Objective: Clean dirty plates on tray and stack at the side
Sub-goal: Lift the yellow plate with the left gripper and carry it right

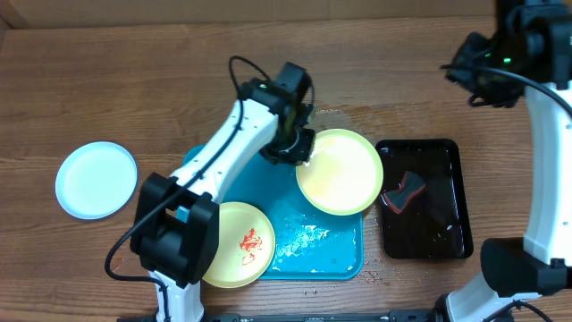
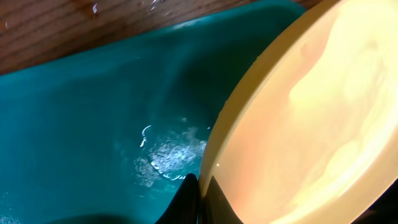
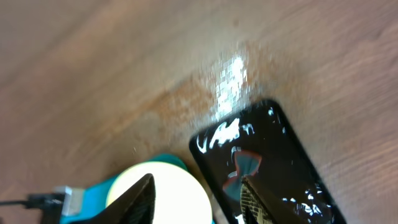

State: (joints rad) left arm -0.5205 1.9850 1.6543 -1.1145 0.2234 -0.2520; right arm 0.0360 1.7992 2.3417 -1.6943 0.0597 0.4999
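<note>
Pale yellow plate [image 2: 311, 118] fills the right side, tilted, glossy inner face toward camera. End effector [image 2: 199, 202] at bottom edge, dark fingers [image 2: 179, 208] pinching the plate rim, one each side. Behind: turquoise tray [image 2: 74, 137], wet, white droplet patch just beside the rim. Wooden counter [image 2: 93, 31] strip along top, a few droplets.

Robot lab bench: left arm [image 1: 223, 156] and right arm [image 1: 545, 134] mounted at a wood-grain table [image 1: 89, 80]; exposed cable [image 1: 234, 67] upper centre.
</note>
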